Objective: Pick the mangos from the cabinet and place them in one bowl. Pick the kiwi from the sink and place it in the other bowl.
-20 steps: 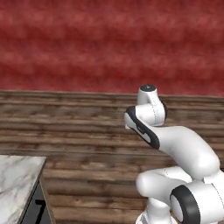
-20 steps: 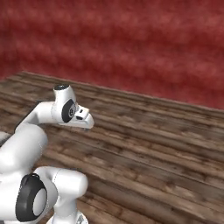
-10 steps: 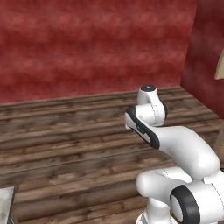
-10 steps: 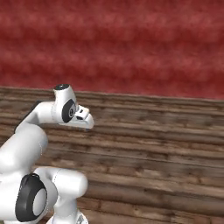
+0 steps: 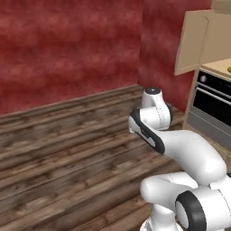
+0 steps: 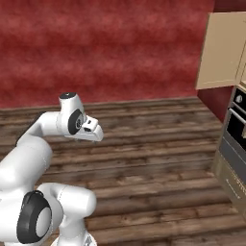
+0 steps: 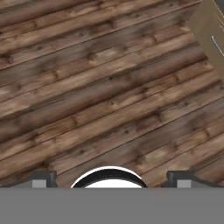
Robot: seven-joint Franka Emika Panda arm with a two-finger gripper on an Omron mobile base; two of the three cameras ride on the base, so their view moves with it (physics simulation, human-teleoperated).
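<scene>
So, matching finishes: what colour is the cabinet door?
Light tan cabinet door, clearest in the right base view.

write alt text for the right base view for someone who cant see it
A white robot arm with dark joints folds up at lower left over a brown wooden plank floor, facing a dark red wall. At the right edge hangs a light tan wooden cabinet, with a black oven front below it.

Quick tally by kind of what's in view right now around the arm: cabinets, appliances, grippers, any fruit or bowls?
Cabinet, tan, door swung open: 1
Oven, dark front: 1
Gripper, open and holding nothing: 1
Fruit: 1
Bowls: 0
Total: 4
</scene>
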